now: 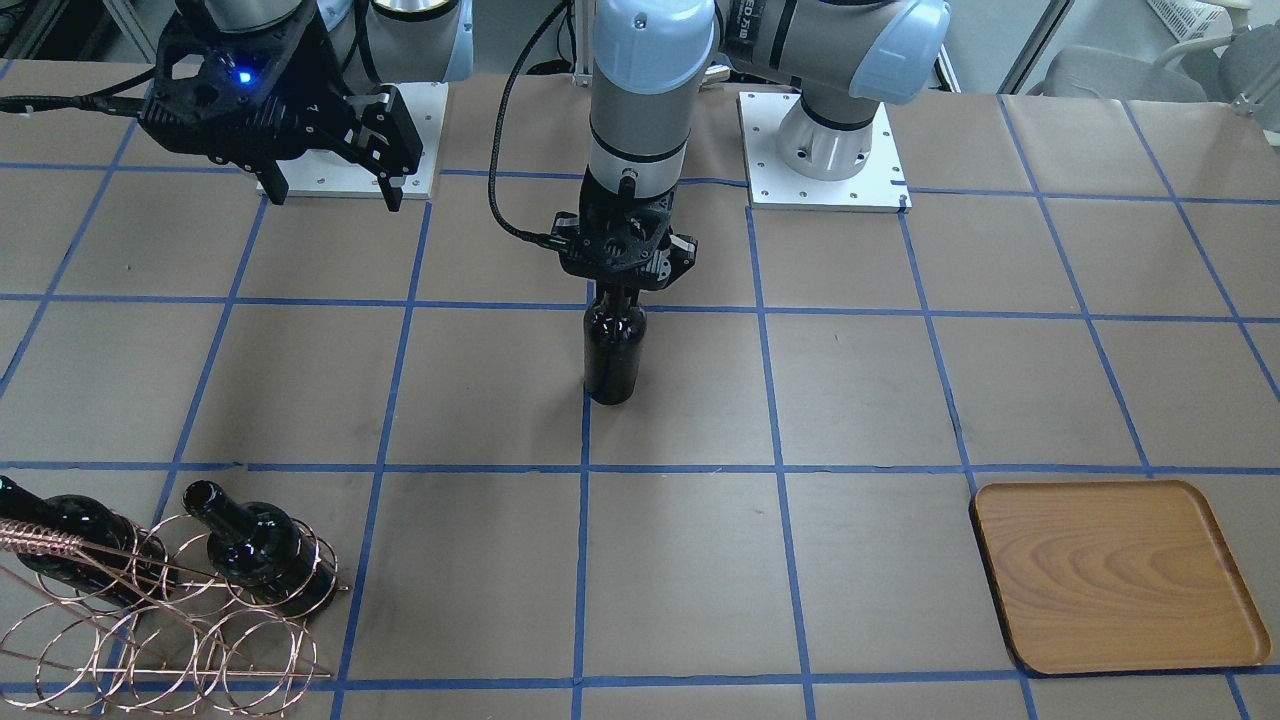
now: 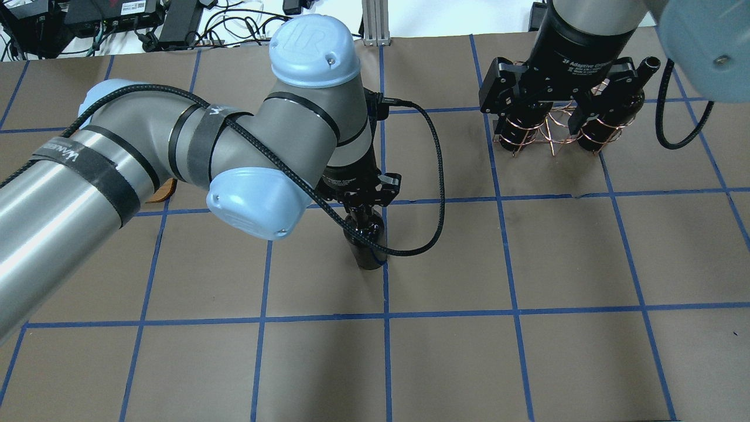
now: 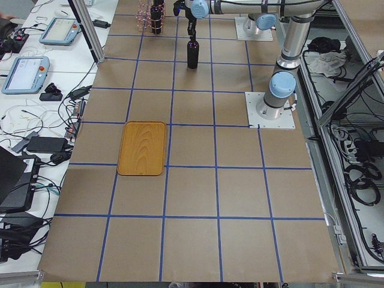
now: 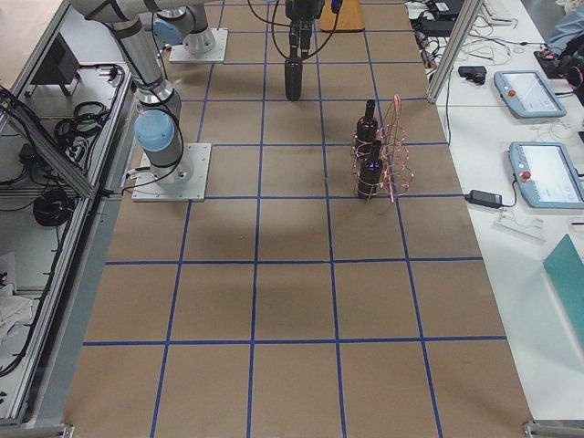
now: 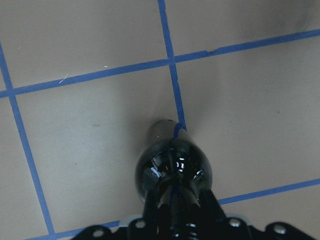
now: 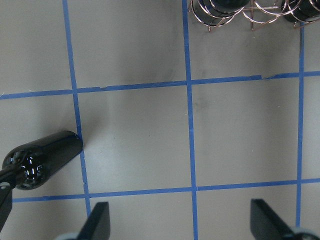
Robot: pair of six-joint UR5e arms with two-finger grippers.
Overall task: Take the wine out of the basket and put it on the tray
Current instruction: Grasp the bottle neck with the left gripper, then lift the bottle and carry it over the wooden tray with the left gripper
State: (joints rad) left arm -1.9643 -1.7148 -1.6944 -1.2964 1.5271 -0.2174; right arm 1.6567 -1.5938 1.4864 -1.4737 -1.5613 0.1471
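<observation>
Shows the left gripper (image 1: 625, 298) pinched tight on the neck of the wine (image 1: 614, 352), bottle upright, base down at a blue tape line (image 1: 582, 560) in mid-table (image 1: 860, 400); cannot tell whether resting or just clear. Shows the right gripper (image 1: 333, 192) spread wide, gripping nothing, raised above the table. Places the basket (image 1: 170, 620) well apart toward the robot's right, two more bottles (image 1: 262, 552) in its rings, and the tray (image 1: 1120, 575) well apart toward the robot's left.

Wine (image 1: 614, 350) seemingly stands mid-table; basket (image 1: 45, 540) holding two bottles (image 1: 262, 555) at robot's right, tray (image 1: 1115, 575) at its left
</observation>
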